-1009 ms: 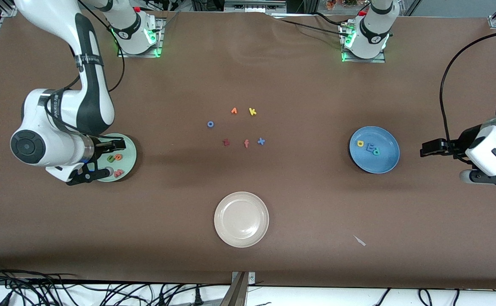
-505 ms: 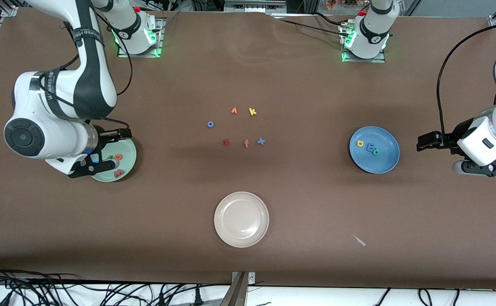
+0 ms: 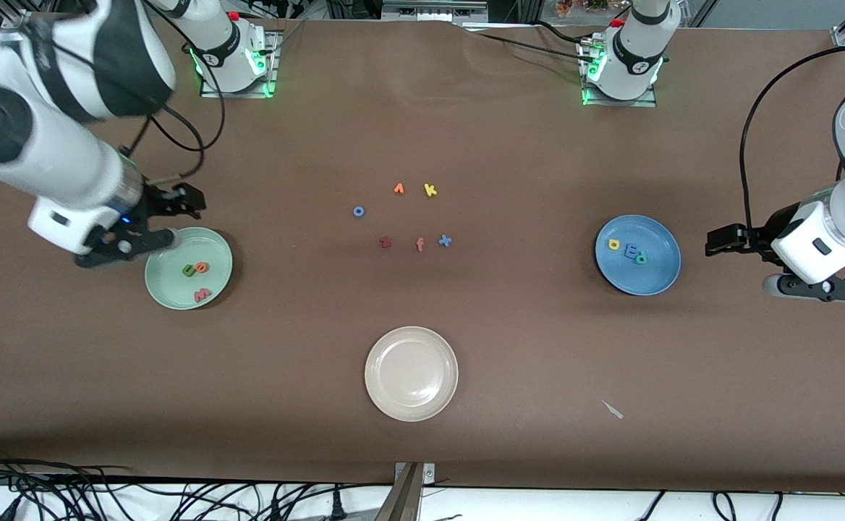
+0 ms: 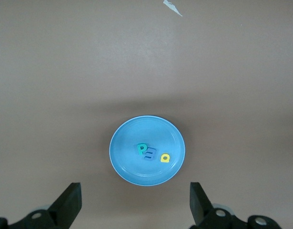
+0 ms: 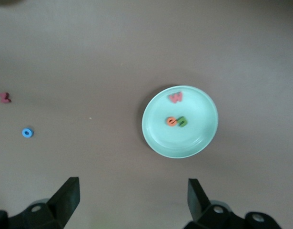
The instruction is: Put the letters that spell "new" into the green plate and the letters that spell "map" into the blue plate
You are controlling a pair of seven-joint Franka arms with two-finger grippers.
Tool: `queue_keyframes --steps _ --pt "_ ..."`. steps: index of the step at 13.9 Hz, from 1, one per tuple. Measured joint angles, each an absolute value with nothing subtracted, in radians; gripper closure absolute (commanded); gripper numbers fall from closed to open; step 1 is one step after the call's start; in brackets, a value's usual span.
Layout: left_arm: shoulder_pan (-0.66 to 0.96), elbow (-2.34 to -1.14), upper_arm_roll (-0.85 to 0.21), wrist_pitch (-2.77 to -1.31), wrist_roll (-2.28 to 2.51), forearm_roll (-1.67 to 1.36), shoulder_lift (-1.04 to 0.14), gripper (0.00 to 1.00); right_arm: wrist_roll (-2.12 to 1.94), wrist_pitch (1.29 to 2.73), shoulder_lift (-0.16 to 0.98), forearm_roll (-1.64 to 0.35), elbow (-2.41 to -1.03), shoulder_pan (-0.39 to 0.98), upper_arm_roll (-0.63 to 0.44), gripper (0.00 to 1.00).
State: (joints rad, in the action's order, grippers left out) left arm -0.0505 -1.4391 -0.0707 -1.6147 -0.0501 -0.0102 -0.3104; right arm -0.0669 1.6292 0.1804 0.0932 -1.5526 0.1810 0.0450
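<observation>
Low in the middle of the front view lies a cream plate (image 3: 411,373). Higher, at the frame's left, the green plate (image 3: 169,289) holds the green "n" (image 3: 188,270), orange "e" (image 3: 202,267) and salmon "w" (image 3: 202,294). The right gripper (image 3: 156,226) hangs above its upper edge, fingers spread, holding nothing. At the frame's right the blue plate (image 3: 657,271) carries yellow "a" (image 3: 614,244), light-blue "m" (image 3: 630,250) and teal "p" (image 3: 641,257). The left gripper (image 3: 719,242) is beside it — fingers spread, empty. Leftover letters (image 3: 419,244) lie in the upper middle.

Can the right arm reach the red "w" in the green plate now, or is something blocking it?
Probably yes. The right tool is open, holds nothing, and hangs over the green plate's rim. The red "w" lies uncovered, apart from the other two letters.
</observation>
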Motion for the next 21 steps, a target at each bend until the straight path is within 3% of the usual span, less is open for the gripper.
queue_keyframes --steps 5,14,21 --pt "-0.050 -1.443 -0.072 -1.615 -0.050 -0.010 -0.310 0.00 -0.067 1.602 -0.007 0.140 -1.671 0.089 0.086 0.00" --pt "-0.050 -1.445 -0.074 -1.615 -0.051 -0.010 -0.310 0.00 -0.057 1.643 -0.004 0.067 -1.698 0.079 -0.039 0.00" --pt "-0.050 -1.445 -0.074 -1.615 -0.051 -0.010 -0.310 0.00 -0.053 1.664 0.022 0.057 -1.699 0.080 -0.053 0.00"
